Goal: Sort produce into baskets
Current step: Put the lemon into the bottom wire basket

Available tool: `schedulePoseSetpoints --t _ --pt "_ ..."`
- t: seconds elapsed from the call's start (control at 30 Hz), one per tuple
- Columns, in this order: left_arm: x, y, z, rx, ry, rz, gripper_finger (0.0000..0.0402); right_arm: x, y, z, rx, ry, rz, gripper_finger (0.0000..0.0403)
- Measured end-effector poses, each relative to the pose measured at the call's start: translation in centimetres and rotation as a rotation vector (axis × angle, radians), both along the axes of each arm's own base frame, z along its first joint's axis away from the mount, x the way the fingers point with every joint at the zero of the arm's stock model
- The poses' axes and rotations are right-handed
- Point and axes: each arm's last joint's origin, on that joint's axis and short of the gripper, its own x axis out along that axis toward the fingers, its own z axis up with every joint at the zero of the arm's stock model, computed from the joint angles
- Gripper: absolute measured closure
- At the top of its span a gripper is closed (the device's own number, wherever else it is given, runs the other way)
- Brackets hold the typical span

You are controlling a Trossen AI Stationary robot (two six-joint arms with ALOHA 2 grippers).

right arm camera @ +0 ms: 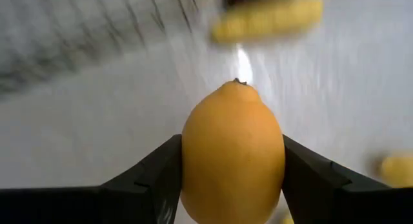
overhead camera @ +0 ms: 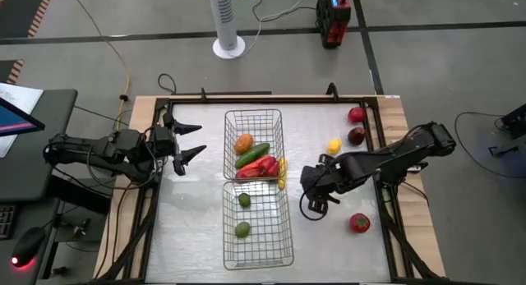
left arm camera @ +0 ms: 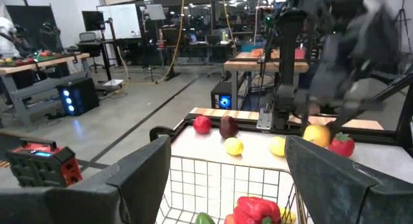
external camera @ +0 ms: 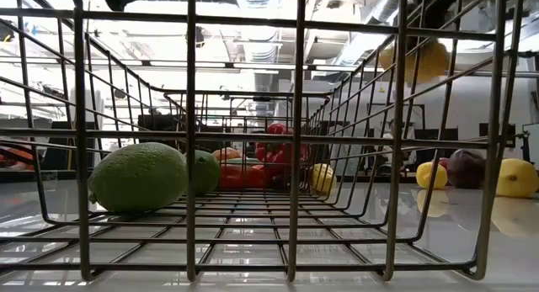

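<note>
Baskets first: we count 2 silver wire-mesh rectangles set end to end at the table's middle, the far basket (overhead camera: pixel 254 143) and the near basket (overhead camera: pixel 258 224), their grid sides see-through.

Around that pair, the left gripper (overhead camera: pixel 190 143) hovers beside the far basket, its 2 pointed fingers spread and empty. The right gripper (right arm camera: pixel 232 166) hangs on the opposite side of the baskets, clamped on 1 smooth, egg-shaped orange fruit (right arm camera: pixel 233 153) with a small nub at its tip.

Inside the far basket we see 1 orange (overhead camera: pixel 244 142), 1 long green cucumber (overhead camera: pixel 252 154) and glossy red peppers (overhead camera: pixel 261 167); we cannot tell their number. Inside the near basket lie 2 dimpled green limes (overhead camera: pixel 243 214).

Outside, beyond the right gripper, we count 2 apples (overhead camera: pixel 356 126), 1 red strawberry-like piece (overhead camera: pixel 359 222) and 2 lemons.
</note>
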Motion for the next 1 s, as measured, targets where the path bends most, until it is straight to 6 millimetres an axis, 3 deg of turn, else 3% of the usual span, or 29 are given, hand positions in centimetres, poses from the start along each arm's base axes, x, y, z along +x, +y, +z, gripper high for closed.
schedulePoseSetpoints --t 0.1,0.23,0.43,0.6,0.8,1.0 --pt "0.0 0.0 0.0 0.000 0.001 0.000 0.0110 1.1 1.0 2.3 0.007 -0.173 0.071 0.0157" --pt "0.0 0.0 0.0 0.000 0.001 0.000 0.0110 2.7 2.2 3.8 0.024 -0.391 0.186 0.0156" --pt "0.0 0.0 0.0 0.001 0.005 0.000 0.0110 4.0 2.8 4.0 0.021 -0.506 0.241 0.0148" --pt "0.0 0.0 -0.1 0.001 0.005 0.000 0.0110 5.6 3.2 3.9 0.142 -0.581 0.294 0.0105" --pt "0.2 0.0 -0.1 0.002 0.014 0.001 0.0110 6.0 2.3 1.4 0.154 -0.400 0.243 0.0048" --pt "0.4 -0.1 -0.3 0.004 0.026 0.001 0.0110 2.8 -1.0 -0.5 -0.037 0.001 0.018 0.0047"
